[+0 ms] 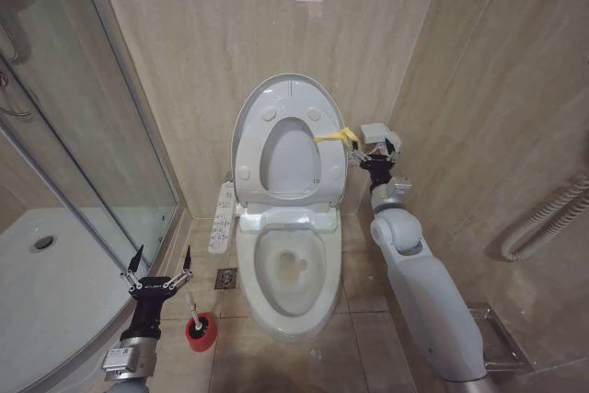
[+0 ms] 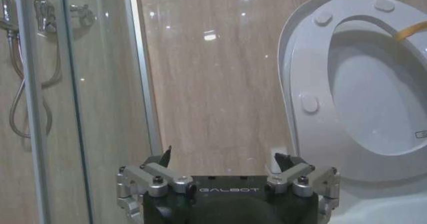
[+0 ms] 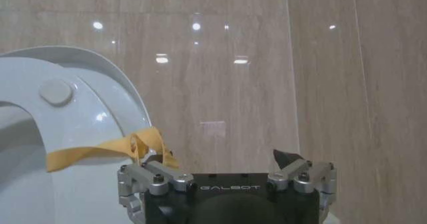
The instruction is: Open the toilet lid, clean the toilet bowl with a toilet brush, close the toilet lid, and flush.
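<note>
The toilet lid (image 1: 290, 156) stands upright against the wall, with the ring seat (image 1: 247, 149) raised in front of it. Below them the toilet bowl (image 1: 287, 269) lies uncovered. A yellow strap (image 1: 333, 135) hangs off the lid's right edge. My right gripper (image 1: 370, 152) sits open right beside that strap; the strap (image 3: 93, 151) loops by one finger of the right gripper (image 3: 223, 156). My left gripper (image 1: 162, 260) hangs open low on the left, just up and left of the toilet brush (image 1: 193, 308). The brush stands in its red holder (image 1: 201, 333), bristles hidden.
A glass shower enclosure (image 1: 101, 135) and white shower tray (image 1: 55, 292) close off the left. A white control panel (image 1: 224, 218) hangs beside the bowl, above a floor drain (image 1: 226, 278). A corrugated hose (image 1: 543, 218) runs along the right wall. Tiled floor lies in front.
</note>
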You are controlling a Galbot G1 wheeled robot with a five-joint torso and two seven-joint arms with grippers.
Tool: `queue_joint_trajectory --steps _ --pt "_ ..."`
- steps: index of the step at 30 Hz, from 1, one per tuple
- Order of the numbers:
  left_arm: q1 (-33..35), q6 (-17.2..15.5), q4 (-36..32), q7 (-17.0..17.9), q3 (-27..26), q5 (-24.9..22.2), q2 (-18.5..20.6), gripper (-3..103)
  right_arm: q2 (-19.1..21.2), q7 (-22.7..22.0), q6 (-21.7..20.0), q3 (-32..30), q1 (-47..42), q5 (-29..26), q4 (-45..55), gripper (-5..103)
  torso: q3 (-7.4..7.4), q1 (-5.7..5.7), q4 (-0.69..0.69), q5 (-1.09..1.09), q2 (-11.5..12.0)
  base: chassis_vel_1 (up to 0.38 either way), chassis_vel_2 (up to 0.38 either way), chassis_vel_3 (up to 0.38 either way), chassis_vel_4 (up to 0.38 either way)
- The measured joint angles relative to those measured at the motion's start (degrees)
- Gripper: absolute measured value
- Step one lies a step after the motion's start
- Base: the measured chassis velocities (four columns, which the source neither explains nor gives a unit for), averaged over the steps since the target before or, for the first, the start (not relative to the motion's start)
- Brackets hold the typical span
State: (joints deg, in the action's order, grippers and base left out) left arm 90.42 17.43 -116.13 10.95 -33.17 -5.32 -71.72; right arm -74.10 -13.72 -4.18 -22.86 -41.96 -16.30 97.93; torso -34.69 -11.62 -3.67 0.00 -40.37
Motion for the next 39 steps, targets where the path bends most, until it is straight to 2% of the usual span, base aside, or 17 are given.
queue_joint_trajectory --steps 1,2,16,28,39 --pt "0.0 0.0 0.0 0.0 0.0 0.0 0.0 100 0.0 0.0 0.0 0.0 0.0 0.0 0.0 79 0.00 0.00 0.00 0.00 0.0 0.000 0.000 0.000 0.000" --pt "0.0 0.0 0.0 0.0 0.0 0.0 0.0 100 0.2 0.0 0.0 0.0 -0.3 0.0 0.5 100 0.00 0.00 0.00 0.00 0.0 0.000 0.000 0.000 0.000" --pt "0.0 0.0 0.0 0.0 0.0 0.0 0.0 100 1.7 0.3 -0.7 0.5 -3.6 -0.9 6.8 100 0.00 0.00 -0.01 -0.01 0.0 0.000 0.000 0.000 0.000" --pt "0.0 0.0 0.0 0.0 0.0 0.0 0.0 100 2.2 0.7 -0.9 1.3 -4.4 -0.9 7.7 100 0.00 0.00 0.00 0.00 0.0 0.000 0.000 0.000 0.000" --pt "0.0 0.0 0.0 0.0 0.0 0.0 0.0 100 1.0 0.8 -1.3 2.4 -5.0 -1.1 8.8 100 0.00 0.00 0.00 -0.01 0.0 0.000 0.000 0.000 0.000"
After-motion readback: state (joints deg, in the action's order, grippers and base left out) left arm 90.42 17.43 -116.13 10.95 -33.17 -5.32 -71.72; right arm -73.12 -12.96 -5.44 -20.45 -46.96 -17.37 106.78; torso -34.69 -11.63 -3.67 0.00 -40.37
